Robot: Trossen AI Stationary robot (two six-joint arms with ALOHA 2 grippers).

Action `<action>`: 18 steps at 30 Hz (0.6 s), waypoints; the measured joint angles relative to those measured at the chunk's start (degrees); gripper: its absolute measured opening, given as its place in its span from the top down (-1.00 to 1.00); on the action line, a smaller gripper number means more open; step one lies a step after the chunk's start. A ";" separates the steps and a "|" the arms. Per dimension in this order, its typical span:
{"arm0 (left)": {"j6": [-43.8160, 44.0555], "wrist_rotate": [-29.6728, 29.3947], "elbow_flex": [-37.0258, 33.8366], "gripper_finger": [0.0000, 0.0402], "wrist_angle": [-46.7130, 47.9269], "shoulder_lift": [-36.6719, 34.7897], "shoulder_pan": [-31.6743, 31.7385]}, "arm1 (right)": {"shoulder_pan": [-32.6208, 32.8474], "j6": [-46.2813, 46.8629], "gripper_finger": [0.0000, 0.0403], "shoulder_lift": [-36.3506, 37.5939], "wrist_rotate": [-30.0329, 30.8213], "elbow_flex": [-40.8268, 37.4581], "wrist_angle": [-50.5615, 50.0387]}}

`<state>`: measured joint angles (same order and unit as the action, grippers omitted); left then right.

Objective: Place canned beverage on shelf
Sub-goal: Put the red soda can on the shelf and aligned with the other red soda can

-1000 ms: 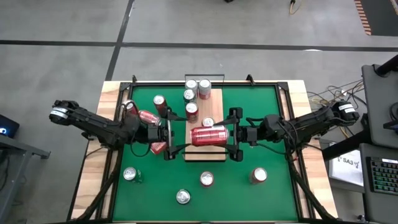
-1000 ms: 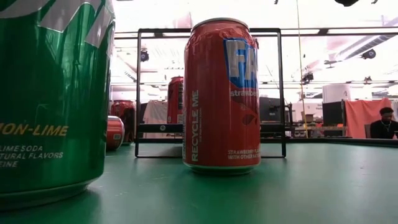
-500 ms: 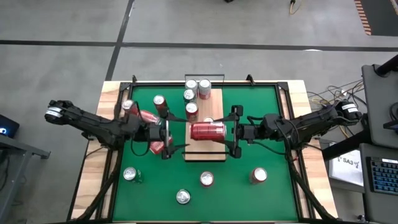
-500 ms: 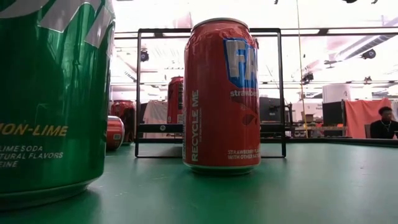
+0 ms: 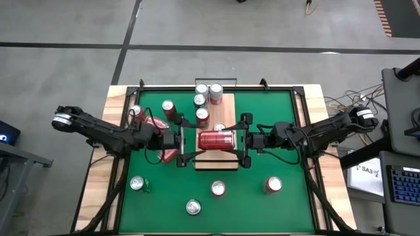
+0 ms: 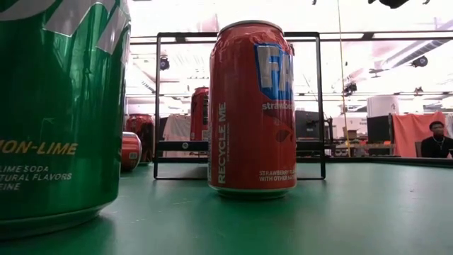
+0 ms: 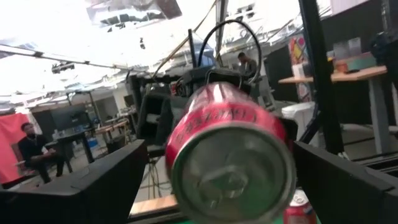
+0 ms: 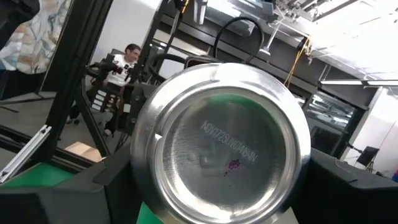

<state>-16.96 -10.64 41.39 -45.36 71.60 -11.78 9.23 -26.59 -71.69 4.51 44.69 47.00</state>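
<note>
— Moved?
— Yep. Red can (image 5: pixel 215 139) shifted twd my L pincer (image 5: pixel 187 141), which is wide open. R pincer (image 5: pixel 241 140) grips it sideways over shelf (image 5: pixel 216 164) mid.
— Low cam?
— Hides it; wrist cams show both ends.

Red can (image 5: pixel 216 139) sideways above pale wood shelf (image 5: pixel 226 117).

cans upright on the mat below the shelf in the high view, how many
4: left can, front can at the mat's edge, middle can nearest the shelf, right can. None seems hidden there.
</note>
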 joint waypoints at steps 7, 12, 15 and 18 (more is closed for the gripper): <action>-0.47 1.09 0.02 -0.86 -2.47 1.32 -0.01 | 0.00 0.00 -0.45 -0.75 0.02 0.00 0.46; -0.50 0.68 0.02 -0.60 -2.60 1.32 -0.01 | 0.00 0.00 -0.45 -0.75 0.06 0.00 0.89; -0.46 0.20 0.02 -0.39 -2.65 1.22 -0.01 | 0.00 -0.04 -0.45 -0.75 0.01 0.00 0.90; -0.45 -0.40 0.02 -0.39 -2.45 1.00 -0.06 | 0.00 -0.02 -0.45 -0.75 -0.20 0.00 0.88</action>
<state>-17.41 -11.05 41.41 -47.81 72.60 -11.84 9.23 -26.61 -72.44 4.32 44.69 47.88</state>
